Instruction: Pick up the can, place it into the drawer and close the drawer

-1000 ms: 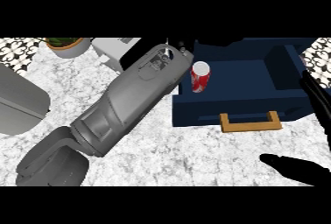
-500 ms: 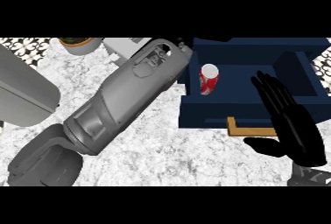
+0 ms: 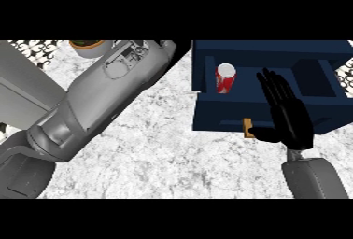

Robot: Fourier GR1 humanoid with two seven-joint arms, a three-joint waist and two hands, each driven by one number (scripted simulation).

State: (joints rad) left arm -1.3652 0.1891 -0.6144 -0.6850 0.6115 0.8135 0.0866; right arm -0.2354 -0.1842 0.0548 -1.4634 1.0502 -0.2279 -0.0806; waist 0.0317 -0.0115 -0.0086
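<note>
Right hand hangs flat and straight-fingered over the front of the open navy drawer, covering most of its wooden handle. Just left of the fingertips, the red can stands upright inside the drawer. Left forearm crosses the marble counter diagonally; its hand is hidden.

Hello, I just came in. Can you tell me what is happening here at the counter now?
The red can stands upright inside the open dark blue drawer, so placing it looks done. The right hand, fingers straight, is over the drawer's front, near its wooden handle; I cannot tell if it touches. It probably is about to push the drawer shut. The left forearm stretches diagonally across the marble counter; its hand is hidden from view.
</note>
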